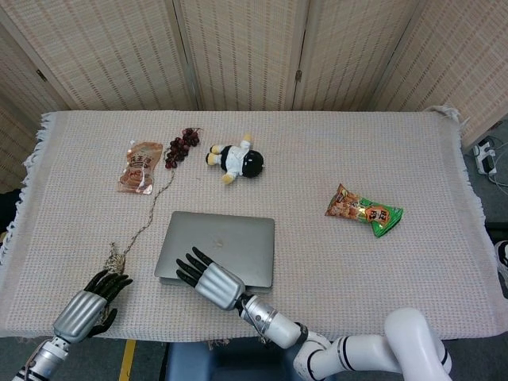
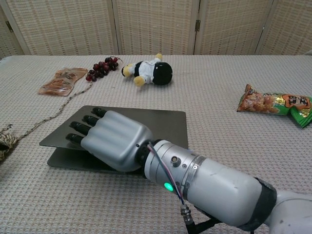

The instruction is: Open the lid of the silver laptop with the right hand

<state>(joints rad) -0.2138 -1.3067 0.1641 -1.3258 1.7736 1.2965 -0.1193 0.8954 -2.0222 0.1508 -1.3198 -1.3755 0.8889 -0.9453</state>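
- Silver is the flat rectangular laptop (image 1: 218, 248), which is set on the beige woven tablecloth (image 1: 381, 159) near the table's front edge; in the chest view its lid (image 2: 146, 124) is seen raised a little off the base at the front, with a dark gap beneath.
- The front edge of the lid is gripped by the robot's metal right hand (image 1: 208, 279), whose dark fingers (image 2: 83, 129) are laid on top of the lid.
- The metal left hand (image 1: 86, 309) is seen at the lower left, moving over the wound bundle of brown twine (image 1: 113, 258); whether the bundle is grasped cannot be told.
- A loose strand of the twine is run up toward the bunch of dark red grapes (image 1: 182, 146) and the orange snack pouch (image 1: 140, 166).
- Behind the laptop a small black-and-white plush doll (image 1: 235, 159) is laid on its side.
- Well apart to the right, an orange and green crisp packet (image 1: 363, 210) is laid flat.
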